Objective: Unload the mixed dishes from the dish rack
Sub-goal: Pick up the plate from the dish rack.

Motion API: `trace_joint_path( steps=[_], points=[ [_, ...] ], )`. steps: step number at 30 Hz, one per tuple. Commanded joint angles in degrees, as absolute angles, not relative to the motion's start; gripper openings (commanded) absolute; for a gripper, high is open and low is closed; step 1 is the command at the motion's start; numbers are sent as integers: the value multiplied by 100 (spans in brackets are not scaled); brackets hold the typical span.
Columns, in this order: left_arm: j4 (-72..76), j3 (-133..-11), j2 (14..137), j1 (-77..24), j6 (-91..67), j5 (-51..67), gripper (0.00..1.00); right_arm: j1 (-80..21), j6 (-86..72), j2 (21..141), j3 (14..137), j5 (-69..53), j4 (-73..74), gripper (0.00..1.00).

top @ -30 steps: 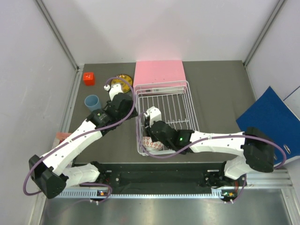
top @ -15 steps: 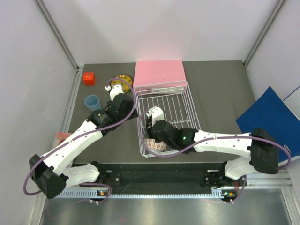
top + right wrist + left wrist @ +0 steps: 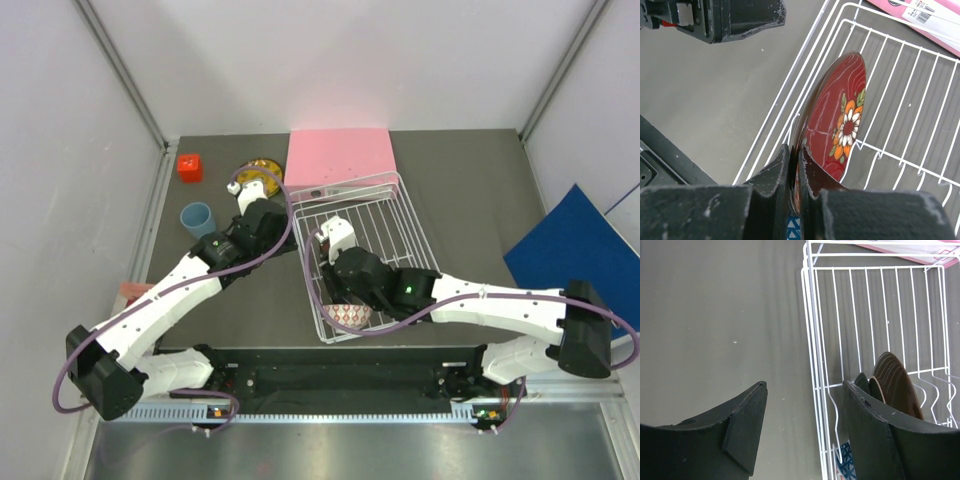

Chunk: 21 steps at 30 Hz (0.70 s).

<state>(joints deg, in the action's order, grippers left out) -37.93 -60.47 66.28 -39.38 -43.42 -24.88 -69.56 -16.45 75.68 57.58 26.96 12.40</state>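
The white wire dish rack lies skewed on the dark table. My right gripper reaches into its near left part and is shut on the rim of the black-and-red plate, which stands on edge with a flower pattern showing. The small patterned bowl sits in the rack's near end. My left gripper hangs open over the rack's left wall, one finger on each side of it, holding nothing. A light blue cup and a yellow-amber plate rest on the table left of the rack.
A flat pink box lies behind the rack, touching its far end. A small red cube sits at the far left. A blue folder leans at the right edge. Grey walls close in both sides.
The rack's near end has swung to the right, taking the bowl along. My right arm moved right with the plate still clamped. My left arm has barely moved.
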Motion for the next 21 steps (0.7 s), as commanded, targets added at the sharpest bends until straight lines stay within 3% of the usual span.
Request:
trace_joint_path(
  steps=[1,21],
  points=[
    [-3489,-6038,6671,-3946,-4368,-2452,66,-6899,-1266,7304,6091,2865,1081,0],
    [-3445,-5985,6724,-3955,-4377,-2443,67,-6891,-580,7014,6372,3498,1415,0]
  ],
)
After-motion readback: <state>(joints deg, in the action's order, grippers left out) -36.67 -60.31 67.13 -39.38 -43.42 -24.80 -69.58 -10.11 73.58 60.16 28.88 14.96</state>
